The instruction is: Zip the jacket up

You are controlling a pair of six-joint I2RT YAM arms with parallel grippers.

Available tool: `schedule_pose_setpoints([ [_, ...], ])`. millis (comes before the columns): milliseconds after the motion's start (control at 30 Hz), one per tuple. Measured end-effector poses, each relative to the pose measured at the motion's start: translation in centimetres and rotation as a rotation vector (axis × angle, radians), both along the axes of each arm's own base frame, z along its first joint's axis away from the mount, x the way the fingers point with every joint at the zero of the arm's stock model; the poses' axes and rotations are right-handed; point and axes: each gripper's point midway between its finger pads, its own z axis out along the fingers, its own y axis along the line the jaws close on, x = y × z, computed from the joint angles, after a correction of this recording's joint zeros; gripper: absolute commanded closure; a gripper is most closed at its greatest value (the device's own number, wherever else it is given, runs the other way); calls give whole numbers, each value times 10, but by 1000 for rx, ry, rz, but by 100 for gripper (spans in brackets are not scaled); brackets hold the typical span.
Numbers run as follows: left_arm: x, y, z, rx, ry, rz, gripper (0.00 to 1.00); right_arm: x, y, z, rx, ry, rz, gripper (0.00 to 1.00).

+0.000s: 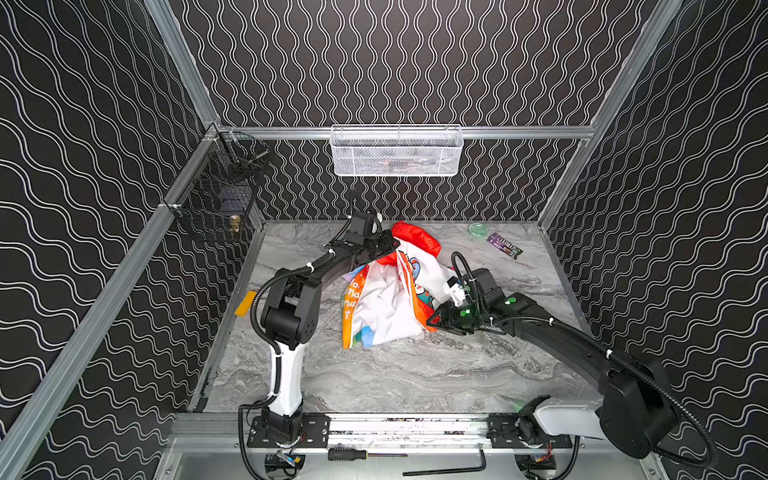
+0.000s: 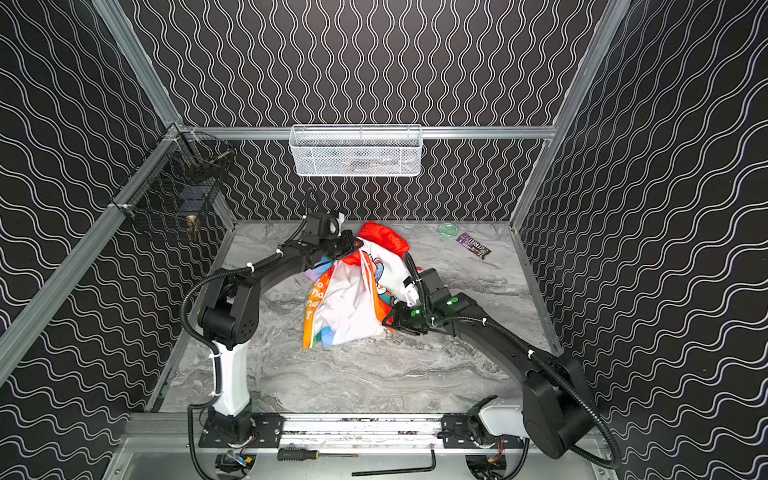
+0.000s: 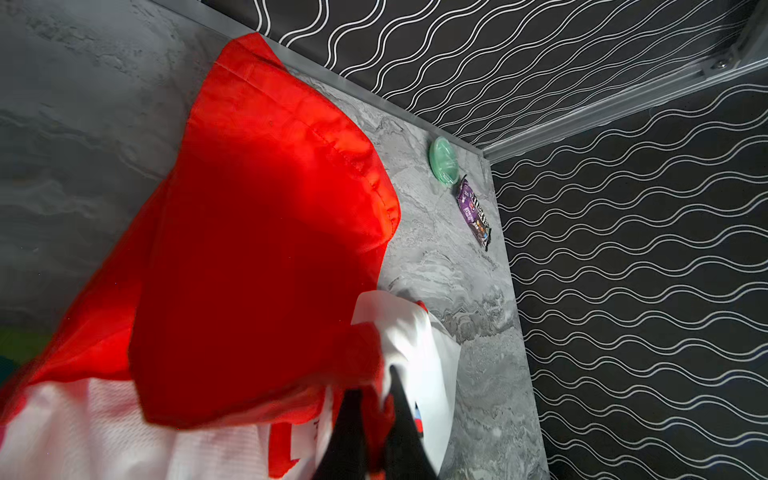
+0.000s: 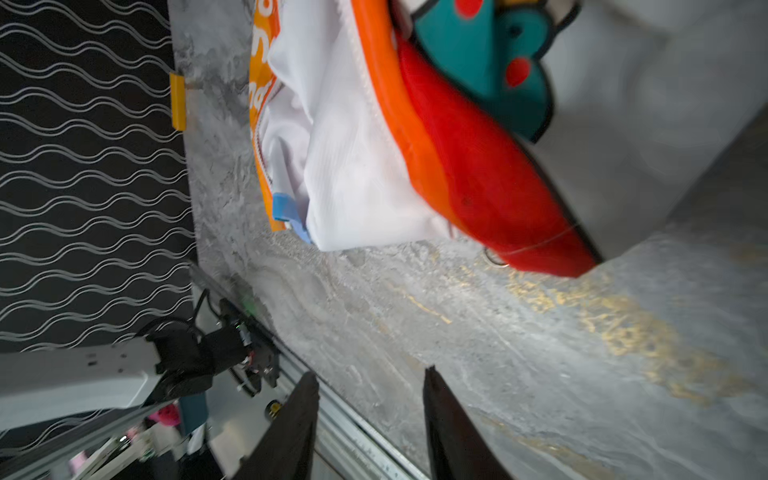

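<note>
**Jacket Position and Gripper Status**

The small multicoloured child's jacket (image 1: 386, 303) (image 2: 347, 307) lies crumpled near the middle of the grey marble-pattern tabletop (image 1: 415, 374), towards the rear. Its front is unfastened: the white lining faces up, and white zipper teeth run along the orange front edge in the right wrist view (image 4: 353, 166). The red hood (image 3: 257, 228) points towards the back wall. A white front panel with a cartoon animal print lies on the right side.

The left gripper (image 1: 392, 246) (image 3: 380, 415) is at the neck of the jacket, just below the hood. Its jaws are closed on a fold of red fabric, which is lifted off the table there.

The right gripper (image 1: 434, 320) (image 4: 370, 395) is well above the table at the jacket's right lower edge. Its jaws stand apart, with only bare tabletop between them. The red and orange hem is near the fingertips but clear of them.

A round, translucent green lid (image 1: 478, 228) and a purple candy wrapper (image 1: 504, 245) lie near the rear right corner, well apart from the jacket. A white mesh basket (image 1: 397, 151) hangs on the back rail.
</note>
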Motion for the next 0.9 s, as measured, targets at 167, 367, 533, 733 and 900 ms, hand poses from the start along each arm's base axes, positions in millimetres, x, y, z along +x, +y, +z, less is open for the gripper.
schedule_pose_setpoints([
  [167,3,-2,-5,-2,8,-7,100,23,-15,-20,-158,-34,-37,44],
  [367,5,-3,-5,-5,8,-11,100,37,-18,-55,-266,-3,-23,43],
  [533,5,-3,-6,-6,12,-12,100,54,-13,-72,-298,-10,-17,67],
  [733,7,-4,-7,-6,14,-12,100,59,-8,-76,-279,-14,-20,100],
  [900,11,-5,-8,-6,10,-12,100,48,-6,-57,-210,-45,-18,100],
])
